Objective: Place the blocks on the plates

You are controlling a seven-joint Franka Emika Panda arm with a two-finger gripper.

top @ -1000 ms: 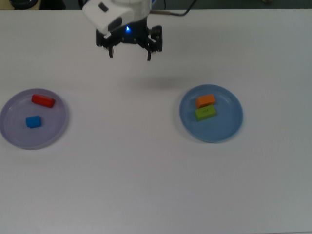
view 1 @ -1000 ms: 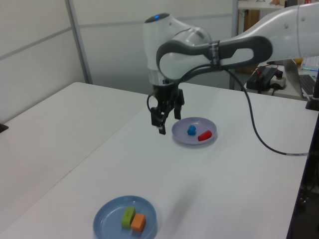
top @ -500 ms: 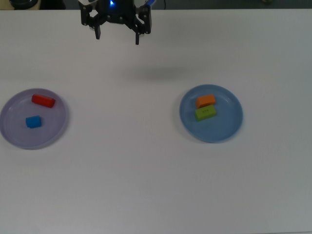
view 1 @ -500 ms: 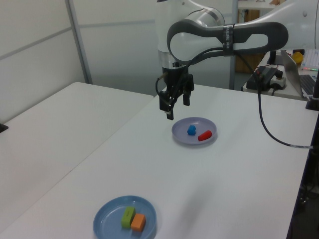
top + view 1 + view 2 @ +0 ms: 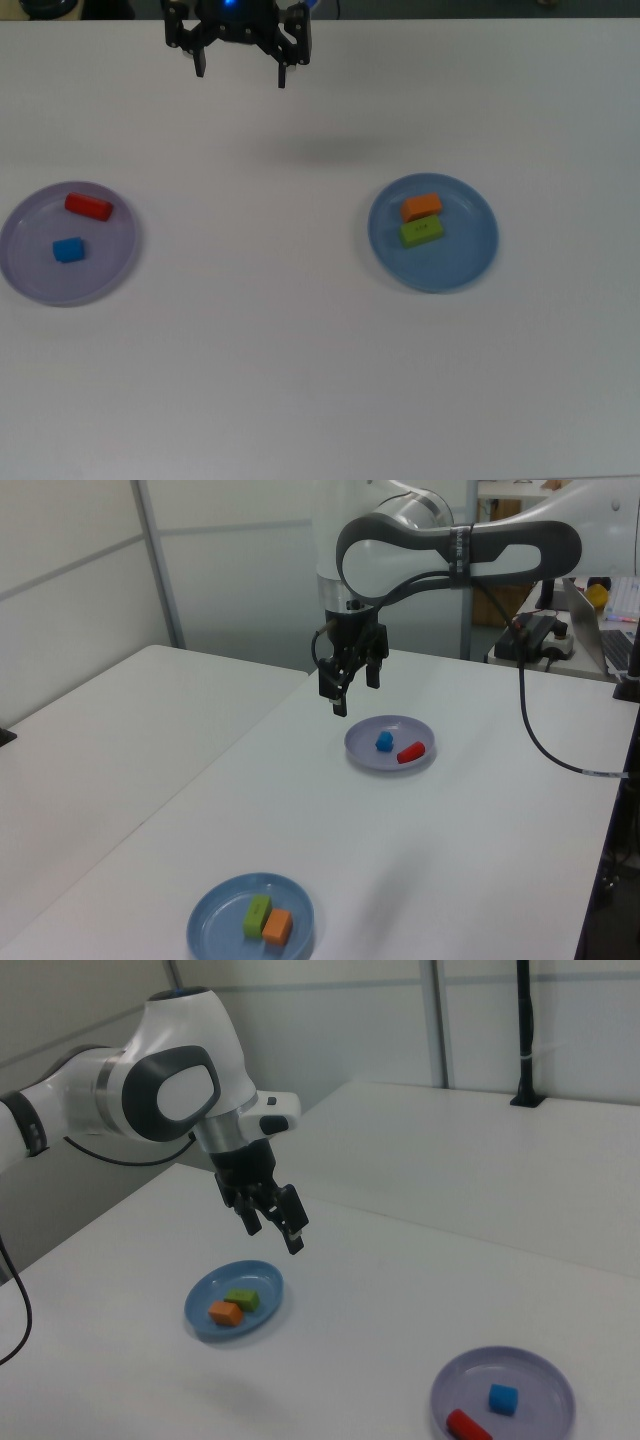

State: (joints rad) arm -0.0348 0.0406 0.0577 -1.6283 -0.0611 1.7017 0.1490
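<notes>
A red block (image 5: 89, 206) and a blue cube (image 5: 68, 249) lie on the lavender plate (image 5: 20, 270) at the top view's left. An orange block (image 5: 422, 206) and a lime-green block (image 5: 422, 231) sit side by side on the light blue plate (image 5: 462, 258) at the top view's right. My gripper (image 5: 241, 75) hangs open and empty high above the table's far edge, away from both plates. In the left view the gripper (image 5: 352, 692) hovers up and to the left of the lavender plate (image 5: 365, 750). In the right view the gripper (image 5: 272, 1232) is above the blue plate (image 5: 265, 1280).
The white table (image 5: 300, 380) carries only the two plates. A black cable (image 5: 520, 730) trails from the arm across the left view's right. A second white table (image 5: 90, 740) adjoins at the left view's left.
The gripper rose and drew back toward the table's far edge, then nearly stopped over the last half second. It stays open. The blocks and plates have not moved.
</notes>
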